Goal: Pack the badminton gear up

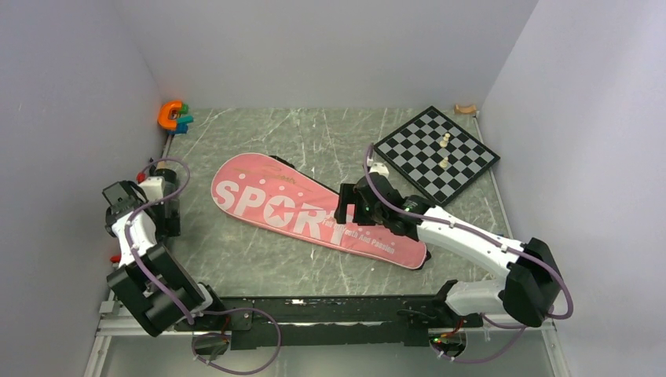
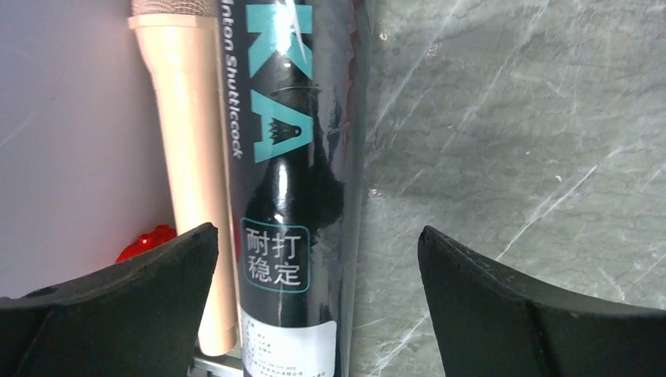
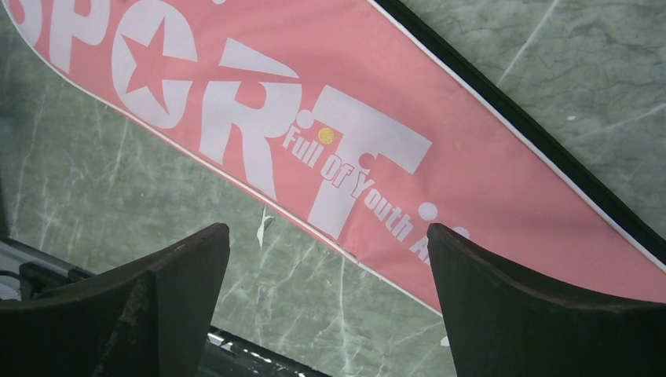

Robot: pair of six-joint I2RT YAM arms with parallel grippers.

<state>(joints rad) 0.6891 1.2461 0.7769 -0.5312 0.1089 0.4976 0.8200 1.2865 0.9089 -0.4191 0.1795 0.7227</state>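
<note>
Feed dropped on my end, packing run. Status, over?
Left gripper, jaws open, empty, over shuttlecock tube by the wall. Right gripper, jaws open, empty, above SPORT bag. Chessboard far right, not in the way.

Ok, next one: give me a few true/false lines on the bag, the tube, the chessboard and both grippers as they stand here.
1. The pink bag lies flat on the table. True.
2. The right gripper is shut on the bag. False: its jaws stand open over the bag, gripping nothing.
3. The left gripper is open, aimed at the dark tube. True.
4. The chessboard sits beside the left arm. False: it lies in the far right corner of the table.
5. A pale handle lies alongside the tube. True.
</note>
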